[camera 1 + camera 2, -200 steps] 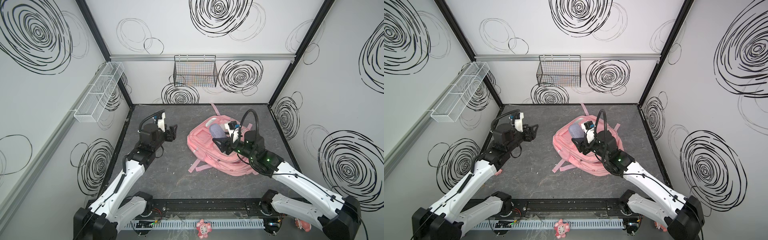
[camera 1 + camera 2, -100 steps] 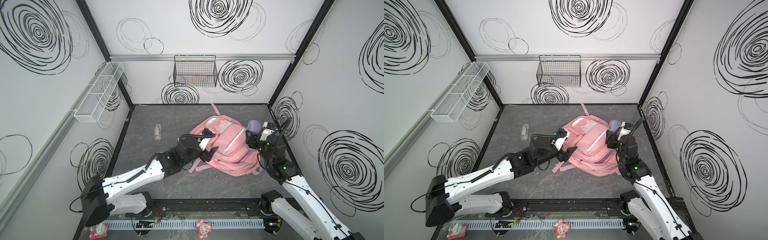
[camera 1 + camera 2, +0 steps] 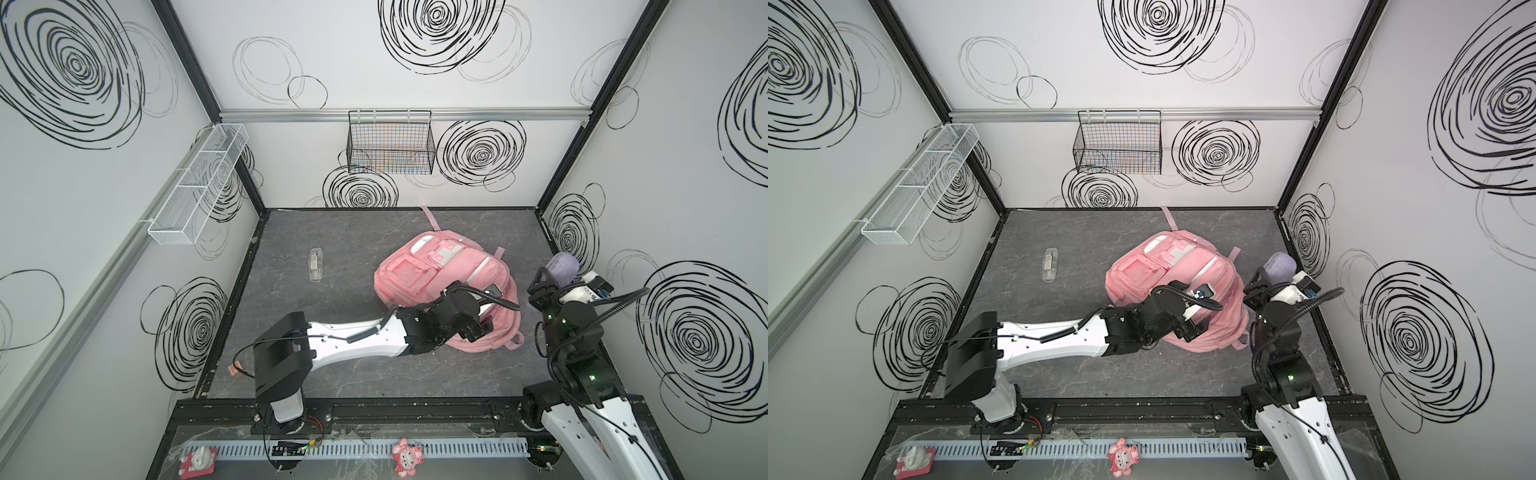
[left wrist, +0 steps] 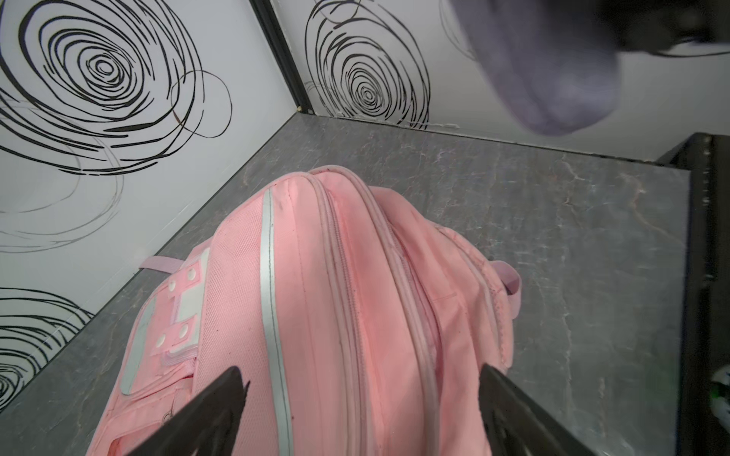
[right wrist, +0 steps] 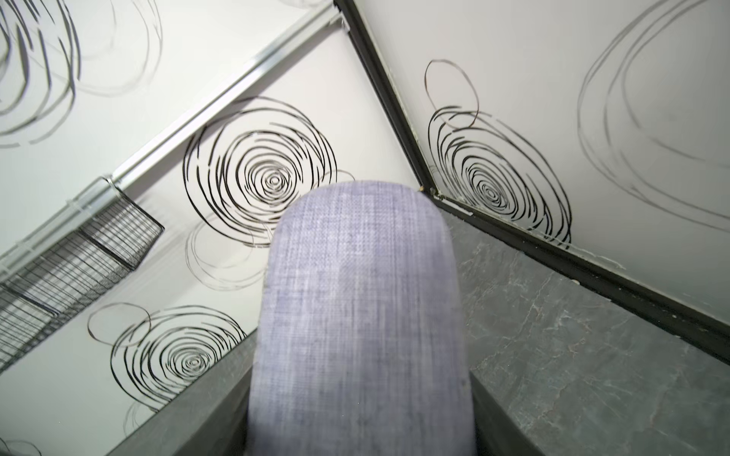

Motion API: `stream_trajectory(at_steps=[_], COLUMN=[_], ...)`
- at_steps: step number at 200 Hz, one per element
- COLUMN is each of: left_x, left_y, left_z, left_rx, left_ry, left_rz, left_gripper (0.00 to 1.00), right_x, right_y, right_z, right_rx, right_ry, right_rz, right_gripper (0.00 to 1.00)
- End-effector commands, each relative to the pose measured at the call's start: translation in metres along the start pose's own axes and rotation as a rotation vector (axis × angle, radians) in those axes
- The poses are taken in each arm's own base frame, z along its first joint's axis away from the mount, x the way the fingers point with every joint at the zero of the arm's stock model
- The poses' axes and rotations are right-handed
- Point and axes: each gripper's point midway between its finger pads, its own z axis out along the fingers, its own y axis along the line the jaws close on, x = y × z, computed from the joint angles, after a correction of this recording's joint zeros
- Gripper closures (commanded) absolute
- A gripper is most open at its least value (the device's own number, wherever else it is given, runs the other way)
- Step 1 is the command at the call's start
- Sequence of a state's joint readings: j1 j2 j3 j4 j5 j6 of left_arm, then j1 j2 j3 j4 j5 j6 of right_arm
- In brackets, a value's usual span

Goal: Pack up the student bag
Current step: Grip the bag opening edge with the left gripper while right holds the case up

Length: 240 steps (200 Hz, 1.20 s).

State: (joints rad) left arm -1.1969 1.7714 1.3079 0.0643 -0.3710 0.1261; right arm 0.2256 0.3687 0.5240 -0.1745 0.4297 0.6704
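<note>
Fingers spread, the left gripper hovers at the zipper of the student bag, likely to open it. Beside the bag, the right gripper clamps a lilac fabric pouch for packing.

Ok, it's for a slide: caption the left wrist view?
Open left gripper poised over the pink backpack, a blurred purple case beyond.

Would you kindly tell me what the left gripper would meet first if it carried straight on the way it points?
Most likely the student bag: the left gripper points with open jaws at its zippered pink fabric, with nothing in between as far as the left wrist view shows.
</note>
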Motion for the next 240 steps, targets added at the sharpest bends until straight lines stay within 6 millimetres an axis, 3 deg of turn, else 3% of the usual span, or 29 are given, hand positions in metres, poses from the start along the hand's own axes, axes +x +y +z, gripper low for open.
stream_trajectory(at_steps=[1,22,48,72,105,129,187,240], left_x=[-0.014,-0.003,0.010,0.012,-0.002,-0.015,-0.048,-0.057], left_y=[0.021,0.023,0.037,0.046,0.055,0.059,0.092,0.107], left_z=[0.014,0.030,0.041,0.041,0.030,0.020,-0.018,-0.048], left_rx=[-0.127,-0.148,-0.216,-0.213,-0.163,-0.120,-0.042,0.111], left_ry=[-0.029,-0.006,0.042,0.043,-0.014,-0.065,-0.231,-0.350], left_rz=[0.037,0.052,0.055,0.006,-0.084,-0.150,-0.372,-0.501], left_gripper=[0.04,0.02,0.11,0.35,0.87,1.00,1.00,1.00], right_x=[-0.014,-0.012,-0.010,-0.010,-0.005,-0.001,0.015,0.044], right_y=[-0.010,-0.014,-0.013,-0.011,-0.002,0.002,0.022,0.032], right_z=[-0.005,-0.004,-0.004,-0.004,-0.002,-0.001,0.011,0.020], right_rx=[0.042,0.059,0.047,0.035,-0.011,-0.039,-0.097,-0.153], right_ry=[-0.078,-0.072,-0.070,-0.067,-0.043,-0.031,0.062,0.169], right_rz=[0.036,0.021,0.024,0.019,0.017,0.032,0.003,0.005], right_gripper=[1.00,1.00,1.00,1.00,1.00,1.00,1.00,1.00])
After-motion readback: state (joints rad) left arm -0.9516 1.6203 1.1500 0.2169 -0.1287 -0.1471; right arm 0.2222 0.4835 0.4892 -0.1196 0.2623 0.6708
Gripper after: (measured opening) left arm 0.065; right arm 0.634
